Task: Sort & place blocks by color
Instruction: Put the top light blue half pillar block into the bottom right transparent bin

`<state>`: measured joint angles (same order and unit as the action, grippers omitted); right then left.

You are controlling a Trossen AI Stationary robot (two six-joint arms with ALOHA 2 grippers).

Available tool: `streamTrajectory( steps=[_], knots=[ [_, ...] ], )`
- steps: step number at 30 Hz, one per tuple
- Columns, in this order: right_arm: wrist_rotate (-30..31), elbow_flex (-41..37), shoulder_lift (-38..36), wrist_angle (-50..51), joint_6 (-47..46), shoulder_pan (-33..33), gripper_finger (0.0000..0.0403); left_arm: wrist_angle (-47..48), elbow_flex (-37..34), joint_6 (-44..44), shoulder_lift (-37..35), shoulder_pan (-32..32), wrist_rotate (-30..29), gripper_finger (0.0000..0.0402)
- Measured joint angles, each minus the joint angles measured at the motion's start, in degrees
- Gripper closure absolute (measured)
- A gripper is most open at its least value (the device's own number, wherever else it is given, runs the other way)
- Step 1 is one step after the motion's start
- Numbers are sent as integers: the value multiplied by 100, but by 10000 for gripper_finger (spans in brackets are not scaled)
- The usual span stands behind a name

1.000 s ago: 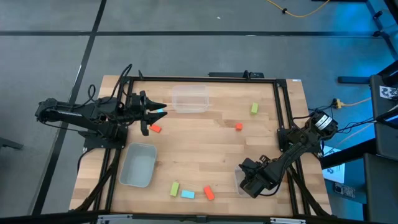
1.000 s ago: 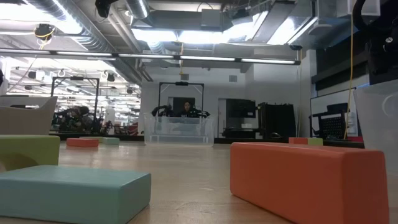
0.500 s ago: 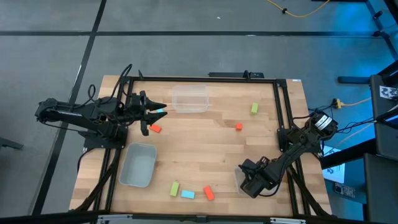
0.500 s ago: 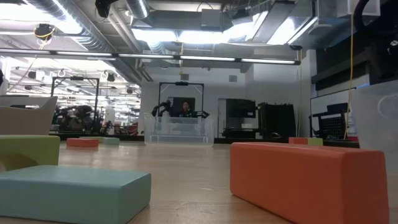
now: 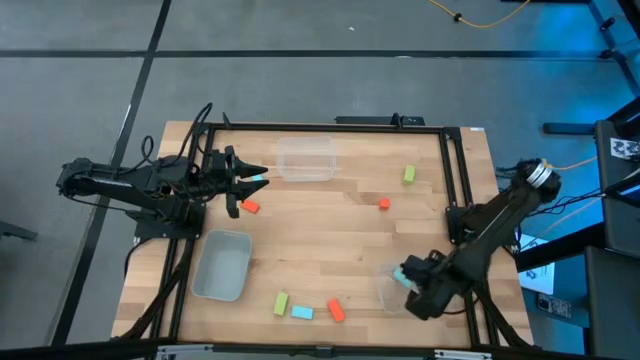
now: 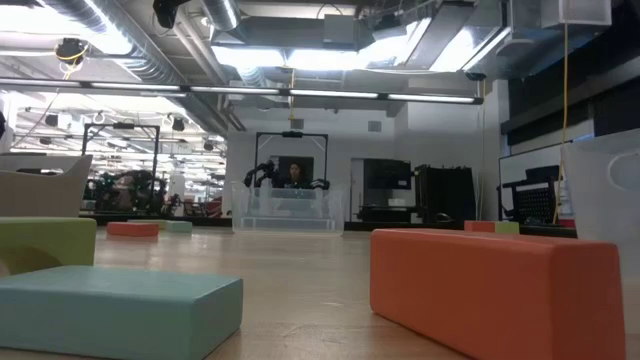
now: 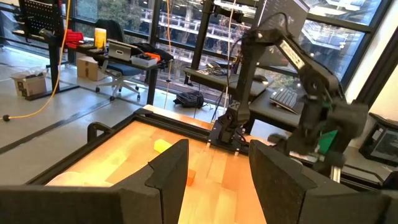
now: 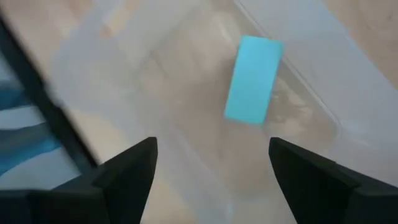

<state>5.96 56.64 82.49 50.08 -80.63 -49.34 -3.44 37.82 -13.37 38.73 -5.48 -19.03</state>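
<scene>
My right gripper is open and empty, above a clear bin near the table's right front. A cyan block lies flat on that bin's floor and also shows in the high view. My left gripper is open at the far left, pointing level toward the table's right, its fingers holding nothing. A cyan block lies at its tip and an orange block beside it. Other blocks lie on the table: yellow-green, orange, and yellow-green, cyan and orange by the near edge.
A clear bin stands at the far middle and a grey bin at the left front. A black frame runs round the table. In the low view the near-edge blocks stand close to the camera.
My right gripper has gone up but is still above the clear bin at the right front. The cyan block now shows lying in that bin.
</scene>
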Motion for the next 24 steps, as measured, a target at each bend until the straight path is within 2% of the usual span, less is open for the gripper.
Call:
streamTrajectory(
  steps=[5,10,13,15,19,24],
  knots=[
    [292,2,-760,58,1,45,91,1,0,0,0,-2,-2,239],
    [1554,7,-1261,-110,244,566,91,0,0,0,1,-1,-2,239],
    [2311,7,-1400,-607,1081,1151,91,2,0,0,1,-1,-2,239],
    [2520,7,-1420,-1133,1784,1638,91,0,0,0,1,-2,-2,239],
    [2273,7,-1416,-2413,3482,2555,91,0,0,0,-1,-1,0,239],
    [1483,7,-1455,-3655,5277,3460,91,0,0,0,-1,0,0,239]
  ],
)
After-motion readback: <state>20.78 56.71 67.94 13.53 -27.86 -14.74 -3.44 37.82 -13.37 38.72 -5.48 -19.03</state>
